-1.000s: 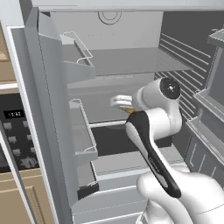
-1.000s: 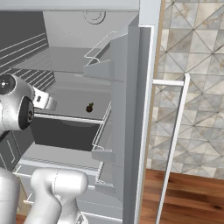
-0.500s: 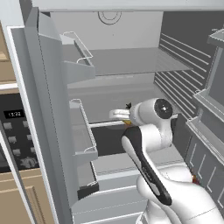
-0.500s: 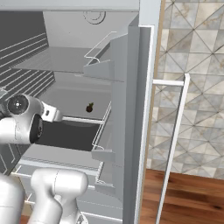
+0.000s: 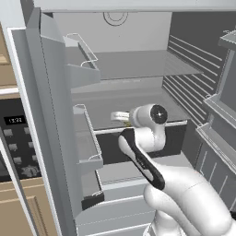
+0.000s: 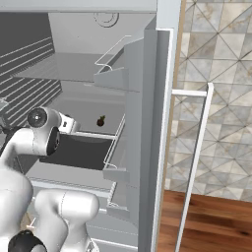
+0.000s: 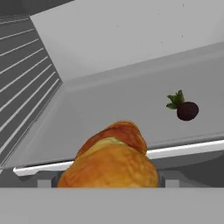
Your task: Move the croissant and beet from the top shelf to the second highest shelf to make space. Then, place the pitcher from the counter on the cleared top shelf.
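Left base cam: behind arm on its left, looks fwd and down into the open fridge, w/ left door bins close by. Right base cam: behind arm on its right, same fridge interior from the other side, past right door edge. Both share the top shelf (image 5: 138, 64) and shelf below. Hand cam: low, v. close, looking along the lower shelf toward back wall; croissant (image 7: 111, 164) near lens, beet (image 7: 186, 108) farther.
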